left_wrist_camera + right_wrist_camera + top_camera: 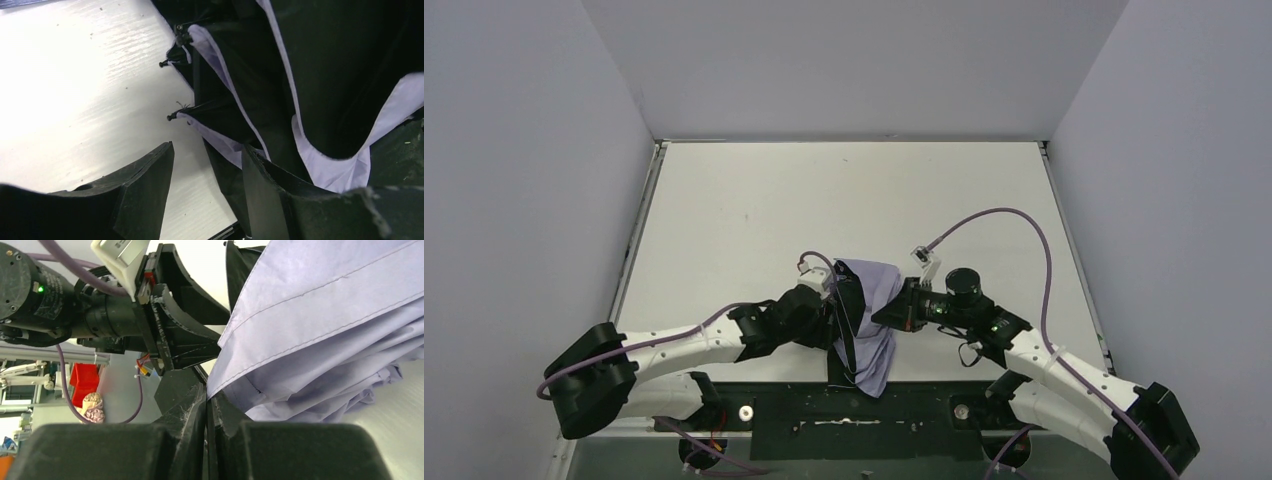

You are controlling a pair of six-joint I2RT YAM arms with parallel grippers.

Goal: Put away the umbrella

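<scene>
Umbrella stowage, early stage. The compact umbrella of fabric that is pale lavender on one side and black on the other sits bunched between the two arms at the near edge of the white table. Its canopy is collapsed but loose, neither rolled nor strapped. The right gripper is pressed together, apparently pinching the lavender fabric at the canopy hem. The left gripper stands spread beside the folds, nothing between its fingers. Gathering, wrapping and stowing appear not yet done.
</scene>
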